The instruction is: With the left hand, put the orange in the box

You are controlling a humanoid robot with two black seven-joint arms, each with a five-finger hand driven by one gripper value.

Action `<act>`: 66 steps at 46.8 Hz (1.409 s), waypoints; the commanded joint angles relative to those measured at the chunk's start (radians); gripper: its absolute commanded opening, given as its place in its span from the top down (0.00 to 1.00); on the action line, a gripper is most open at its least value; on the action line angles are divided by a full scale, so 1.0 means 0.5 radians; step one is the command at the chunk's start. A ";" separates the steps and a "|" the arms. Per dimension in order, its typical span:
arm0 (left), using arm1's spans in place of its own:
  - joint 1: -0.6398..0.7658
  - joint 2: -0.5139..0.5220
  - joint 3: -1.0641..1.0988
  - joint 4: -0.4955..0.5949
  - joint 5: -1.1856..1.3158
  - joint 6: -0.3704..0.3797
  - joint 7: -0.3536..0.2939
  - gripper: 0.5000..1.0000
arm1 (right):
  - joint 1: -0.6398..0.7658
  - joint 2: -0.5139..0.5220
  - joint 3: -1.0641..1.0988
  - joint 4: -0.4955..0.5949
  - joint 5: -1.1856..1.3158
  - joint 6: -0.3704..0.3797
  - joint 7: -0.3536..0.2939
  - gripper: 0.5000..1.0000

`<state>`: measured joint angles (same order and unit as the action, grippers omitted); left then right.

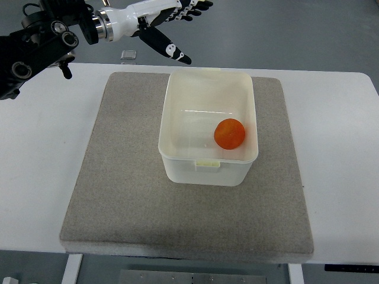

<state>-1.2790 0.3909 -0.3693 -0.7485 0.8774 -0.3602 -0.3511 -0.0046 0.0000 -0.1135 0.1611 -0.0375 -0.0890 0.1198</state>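
An orange point(230, 134) lies inside the white plastic box point(177, 112), toward its right wall. The box stands on the grey mat in the middle of the table. My left hand point(172, 23) is raised at the top of the picture, beyond the box's far-left corner, with its fingers spread and nothing in them. The black left arm enters from the upper left. The right arm does not show.
The grey felt mat point(118, 177) covers most of the white table point(35, 148). A small grey square object point(128, 55) lies on the floor beyond the table's far edge.
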 commanded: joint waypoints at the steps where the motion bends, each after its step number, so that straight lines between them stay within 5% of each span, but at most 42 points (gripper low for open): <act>1: 0.018 -0.002 0.002 0.125 -0.251 -0.001 0.000 0.01 | 0.000 0.000 0.000 0.000 0.001 0.000 0.000 0.14; 20: 0.334 0.007 -0.001 0.417 -1.162 -0.046 0.015 0.01 | 0.000 0.000 0.000 0.000 -0.002 0.000 0.000 0.14; 30: 0.441 -0.009 -0.001 0.604 -1.497 -0.273 0.027 0.01 | 0.000 0.000 0.000 0.000 -0.002 0.000 0.000 0.14; 51: 0.478 -0.024 -0.071 0.696 -2.457 -0.501 0.754 0.01 | 0.000 0.000 -0.006 0.107 0.001 0.064 -0.003 0.14; 66: 0.576 -0.015 -0.329 0.702 -2.479 -0.501 0.892 0.01 | -0.003 0.000 0.003 0.129 0.004 0.138 -0.006 0.14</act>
<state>-0.9925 0.3829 -0.5313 -0.3998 -0.3642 -0.6111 0.0949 -0.0047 0.0000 -0.1122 0.2168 -0.0362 -0.0201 0.1164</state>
